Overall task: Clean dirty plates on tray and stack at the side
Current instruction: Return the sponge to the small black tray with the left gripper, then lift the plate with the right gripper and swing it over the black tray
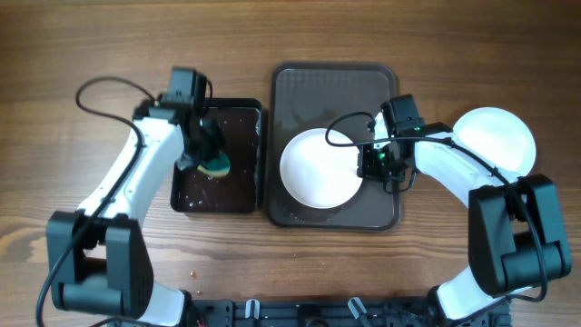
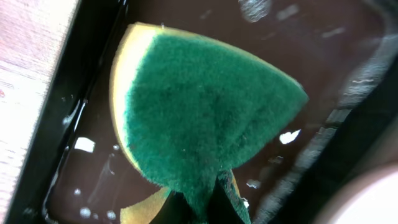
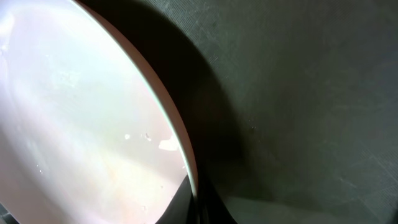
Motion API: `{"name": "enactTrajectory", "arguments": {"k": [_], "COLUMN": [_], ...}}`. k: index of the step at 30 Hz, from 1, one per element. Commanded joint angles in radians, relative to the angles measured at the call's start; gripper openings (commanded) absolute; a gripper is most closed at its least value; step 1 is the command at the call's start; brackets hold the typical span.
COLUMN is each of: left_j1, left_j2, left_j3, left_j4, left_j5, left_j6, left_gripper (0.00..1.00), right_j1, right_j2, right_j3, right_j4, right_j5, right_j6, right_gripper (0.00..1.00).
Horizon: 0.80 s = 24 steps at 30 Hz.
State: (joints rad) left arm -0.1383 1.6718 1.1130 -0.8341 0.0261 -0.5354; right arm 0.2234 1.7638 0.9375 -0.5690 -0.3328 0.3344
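Surface: a brown wood-grain table (image 1: pixel 91 45) fills the overhead view edge to edge.
Centre: the dark brown tray (image 1: pixel 336 71) sits mid-table, with one white plate (image 1: pixel 313 173) on its near half.
Right: the right gripper (image 1: pixel 368 163) has its fingers clamped on that plate's right rim.
Side: a second plate (image 1: pixel 499 136) rests on bare wood right of the tray.
Left: the left gripper (image 1: pixel 211 156) pinches a green-and-yellow sponge (image 2: pixel 205 106) over the wet black tray (image 1: pixel 191 195).
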Motion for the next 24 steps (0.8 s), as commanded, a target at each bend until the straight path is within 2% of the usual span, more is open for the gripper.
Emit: {"name": "enactTrajectory", "arguments": {"k": [1,2,3,5,12,17,19,21,23,24], "left_j1": [0.008,0.006,0.006,0.007,0.008,0.008,0.008,0.008,0.008,0.008], "left_j2": [0.005,0.005,0.005,0.005,-0.02,-0.103,-0.159,-0.224,-0.297,-0.332], "left_j3": [-0.069,-0.069,-0.069,-0.069,-0.042,0.039,0.077,0.107,0.128,0.132], "left_j4": [0.065,0.076,0.089,0.114,0.091,-0.019,-0.066,-0.101,-0.122,-0.124], "left_j5": [-0.009,-0.015,-0.017,-0.017,0.06,0.078,0.078,0.078,0.077,0.078], "left_j6": [0.035,0.037,0.039,0.039,0.039,0.039,0.057,0.058,0.058,0.058], "left_gripper": [0.06,0.14,0.37,0.52,0.57,0.6,0.68,0.82,1.0,1.0], "right_j1": [-0.008,-0.008,-0.008,-0.008,-0.008,-0.008,-0.008,-0.003,0.016,0.029], "right_j2": [0.021,0.021,0.021,0.021,-0.002,-0.068,-0.089,-0.099,-0.101,-0.101], "right_j3": [-0.008,-0.008,-0.008,-0.008,0.015,0.135,0.215,0.29,0.372,0.407], "right_j4": [0.0,0.003,0.008,0.016,-0.04,-0.231,-0.329,-0.406,-0.477,-0.5], "right_j5": [0.043,0.043,0.043,0.044,0.057,0.121,0.123,0.122,0.123,0.122], "right_j6": [-0.017,-0.017,-0.018,-0.021,-0.021,-0.063,-0.081,-0.088,-0.098,-0.097], "right_gripper": [0.04,0.04,0.04,0.04,0.04,0.04,0.04,0.04,0.04,0.04]}}
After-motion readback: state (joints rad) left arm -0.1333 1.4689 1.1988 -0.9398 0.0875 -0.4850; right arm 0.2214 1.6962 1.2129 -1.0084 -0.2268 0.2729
